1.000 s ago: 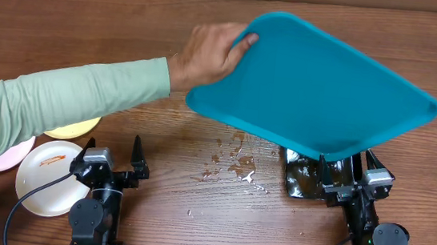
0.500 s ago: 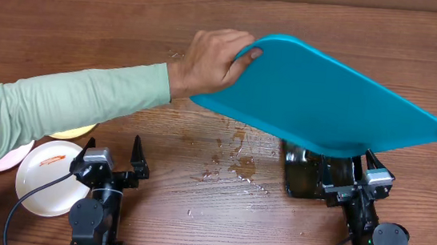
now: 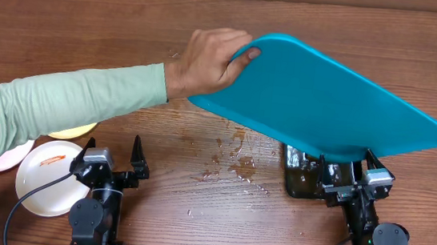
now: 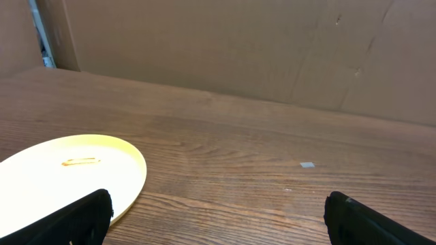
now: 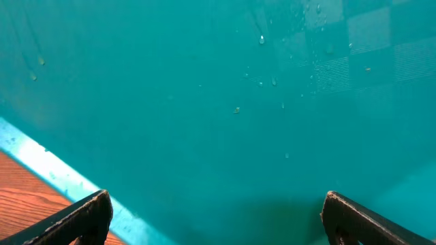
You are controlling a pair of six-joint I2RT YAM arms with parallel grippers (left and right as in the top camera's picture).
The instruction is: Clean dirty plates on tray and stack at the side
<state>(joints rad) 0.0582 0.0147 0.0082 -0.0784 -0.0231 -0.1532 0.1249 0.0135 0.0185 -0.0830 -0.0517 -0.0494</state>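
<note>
Both wide open and empty, the left gripper (image 3: 113, 151) and right gripper (image 3: 345, 165) rest while a person's hand (image 3: 209, 57) holds the tray (image 3: 325, 101) tilted over the table (image 3: 192, 232), and the plates (image 3: 51, 177) at far left look rigid, light and slick, best pinched at the rim

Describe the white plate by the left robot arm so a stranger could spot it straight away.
Go to the wooden table's left end, beside the left robot arm. Of three plates there, it is the white plate nearest the robot, uncovered, with an orange-red streak; the yellow plate and pinkish plate lie partly under a green sleeve.
</note>
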